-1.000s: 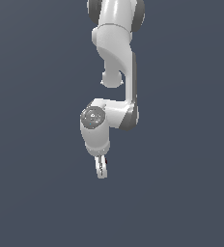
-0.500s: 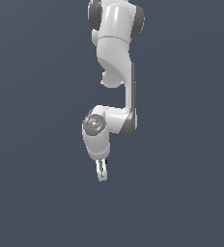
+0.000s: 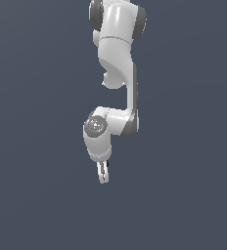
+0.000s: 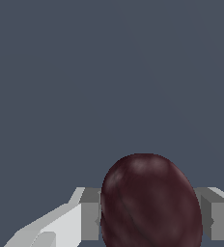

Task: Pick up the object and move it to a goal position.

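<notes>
In the wrist view, a grey finger pad [image 4: 90, 214] is seen at the lower left, pressed against the dark maroon ball [image 4: 150, 202], which fills the lower centre of the frame; a second pad is met on its other side. The gripper [image 4: 150, 217] is thus closed on the ball, its fingers wide apart. In the exterior view, the white arm [image 3: 118, 73] is shown hanging down the middle, its gripper [image 3: 102, 176] below centre against a plain grey-blue background [image 3: 32, 146]; the ball cannot be made out there.

A dark maroon ball [image 4: 151, 202] sits between the gripper's [image 4: 150, 214] two fingers [image 4: 90, 214], touching both grey pads. Behind the ball, only a plain slate-grey background [image 4: 109, 72] is visible.
</notes>
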Robot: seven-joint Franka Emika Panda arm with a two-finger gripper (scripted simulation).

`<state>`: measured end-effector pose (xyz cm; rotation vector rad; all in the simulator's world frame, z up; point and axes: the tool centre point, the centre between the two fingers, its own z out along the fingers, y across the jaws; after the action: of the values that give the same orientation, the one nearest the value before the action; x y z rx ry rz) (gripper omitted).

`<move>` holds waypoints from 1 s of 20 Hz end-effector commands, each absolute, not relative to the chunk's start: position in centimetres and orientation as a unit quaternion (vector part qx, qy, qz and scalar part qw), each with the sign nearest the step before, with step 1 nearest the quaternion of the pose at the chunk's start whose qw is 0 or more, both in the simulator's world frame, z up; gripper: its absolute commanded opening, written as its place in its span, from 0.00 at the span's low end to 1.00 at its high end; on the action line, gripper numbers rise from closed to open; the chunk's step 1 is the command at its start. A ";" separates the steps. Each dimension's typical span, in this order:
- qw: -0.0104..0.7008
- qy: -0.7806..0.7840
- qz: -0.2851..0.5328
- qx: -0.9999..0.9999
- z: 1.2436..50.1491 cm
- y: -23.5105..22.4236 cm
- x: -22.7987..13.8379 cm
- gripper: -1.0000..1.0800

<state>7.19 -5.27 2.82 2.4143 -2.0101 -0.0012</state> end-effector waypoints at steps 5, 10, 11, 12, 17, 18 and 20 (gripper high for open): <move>0.000 -0.640 0.000 0.768 3.4 -5.0 7.2 0.00; 0.000 -0.640 0.000 0.768 5.5 -3.6 7.2 0.00; 0.000 -0.640 0.000 0.768 6.2 -3.2 7.3 0.00; 0.000 -0.640 0.000 0.768 6.9 -2.7 7.3 0.00; 0.000 -0.640 0.000 0.768 11.6 0.1 7.4 0.00; 0.000 -0.640 0.000 0.768 12.6 0.7 7.5 0.00; 0.000 -0.640 0.000 0.768 14.7 1.9 7.5 0.00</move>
<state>7.50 0.96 13.04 2.4129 -2.0108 -0.0019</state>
